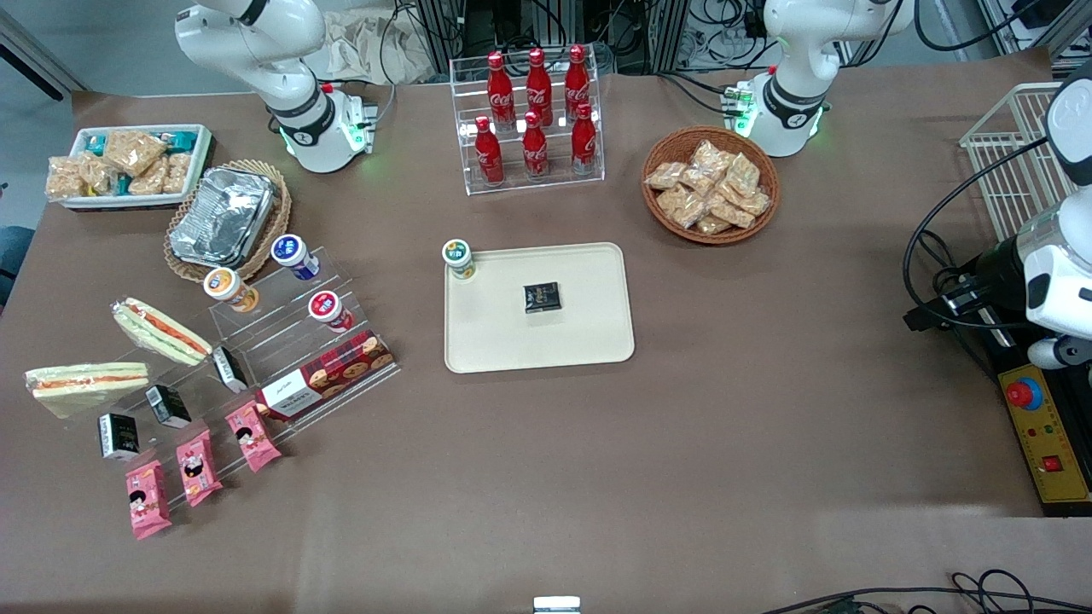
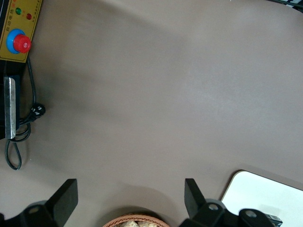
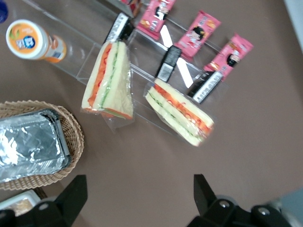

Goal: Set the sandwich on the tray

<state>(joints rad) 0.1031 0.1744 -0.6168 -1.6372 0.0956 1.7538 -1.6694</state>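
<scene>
The sandwich (image 1: pixel 85 384) (image 3: pixel 179 112), a clear-wrapped pale wedge with a thin orange-red layer, lies toward the working arm's end of the table, beside the clear acrylic stand (image 1: pixel 281 341). A greener sandwich (image 1: pixel 160 330) (image 3: pixel 110 80) lies beside it, farther from the front camera. The cream tray (image 1: pixel 597 341) sits mid-table with a small black packet (image 1: pixel 542 297) and a green-capped cup (image 1: pixel 459 258) on it. My gripper (image 3: pixel 139 198) is out of the front view. It hangs open above bare table, apart from both sandwiches, with nothing between its fingers.
A wicker basket with a foil container (image 1: pixel 223 217) (image 3: pixel 28 146) stands close to the gripper. Capped cups (image 1: pixel 230 290), black packets (image 1: pixel 168 405), pink packets (image 1: pixel 194 467) and a cookie box (image 1: pixel 328 375) crowd the acrylic stand. A cola rack (image 1: pixel 533 119) and a snack basket (image 1: pixel 710 183) stand farther back.
</scene>
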